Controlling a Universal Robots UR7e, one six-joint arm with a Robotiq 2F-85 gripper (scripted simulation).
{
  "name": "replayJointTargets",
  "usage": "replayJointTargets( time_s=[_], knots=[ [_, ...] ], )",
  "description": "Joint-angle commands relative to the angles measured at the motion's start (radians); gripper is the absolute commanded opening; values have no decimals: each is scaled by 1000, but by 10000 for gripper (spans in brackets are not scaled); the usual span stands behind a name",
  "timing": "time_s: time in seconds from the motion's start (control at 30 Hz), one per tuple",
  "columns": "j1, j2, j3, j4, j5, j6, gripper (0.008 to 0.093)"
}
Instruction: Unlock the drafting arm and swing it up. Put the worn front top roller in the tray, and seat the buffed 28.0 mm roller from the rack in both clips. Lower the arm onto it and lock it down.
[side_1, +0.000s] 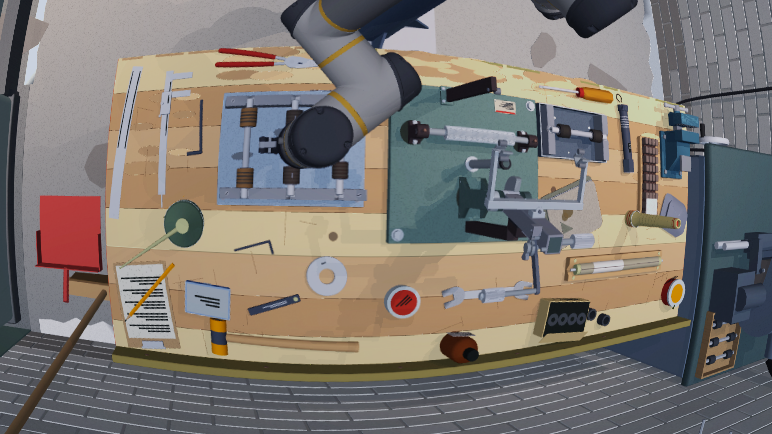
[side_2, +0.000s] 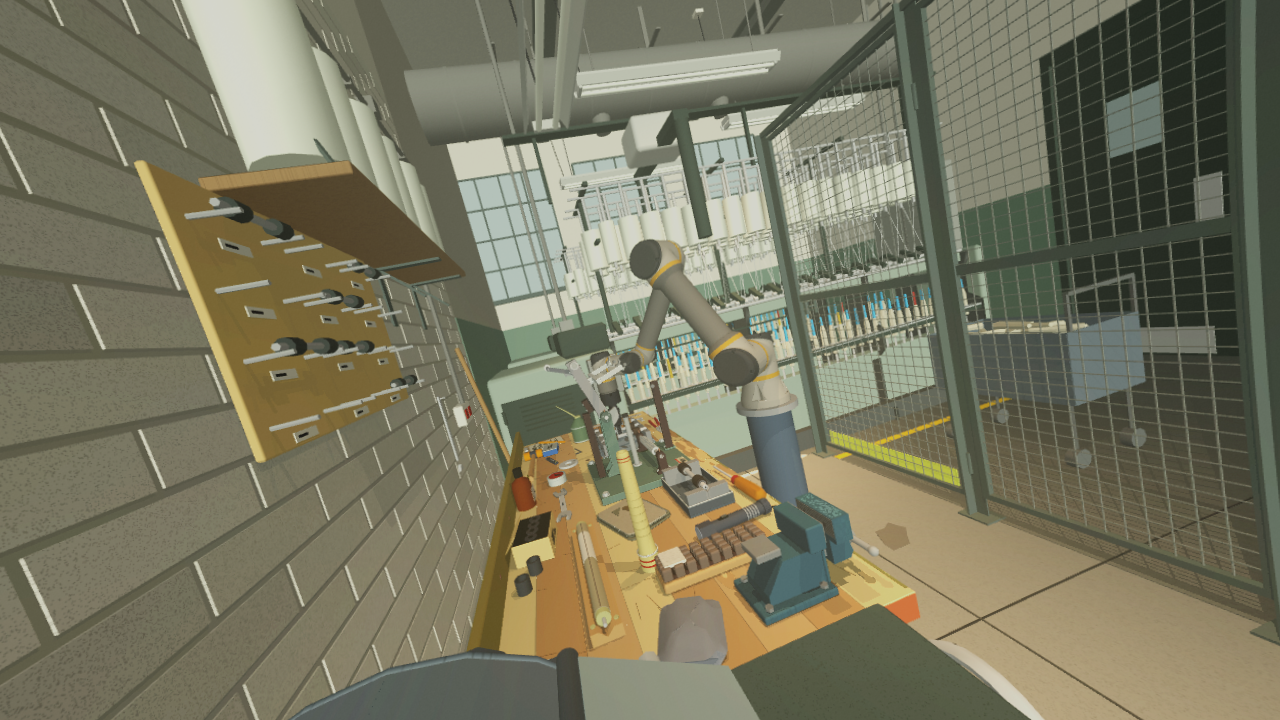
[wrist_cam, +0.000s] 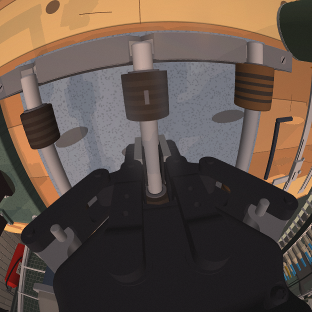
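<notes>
On the pale blue rack at the bench's back left lie three rollers side by side, and my gripper is closed around the shaft of the middle roller, whose dark brown cots carry a pale mark. A lighter tan-cotted roller lies on one side of it. A smaller dark-cotted roller lies on the other side. On the green base plate the grey drafting arm stands swung up. A worn roller lies in the small tray to its right.
The tray sits right of the green plate. Red pliers, a caliper and a hex key lie near the rack. A blue vise stands at the bench's far right. A wire mesh fence closes off the cell.
</notes>
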Motion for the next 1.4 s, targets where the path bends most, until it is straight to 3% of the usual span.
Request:
replayJointTargets(
  time_s=[0.0,0.07,1.37],
  knots=[
    [0,0,0,-1,0,0,120],
    [0,0,0,-1,0,0,80],
    [0,-67,-15,79,0,0,80]
  ],
)
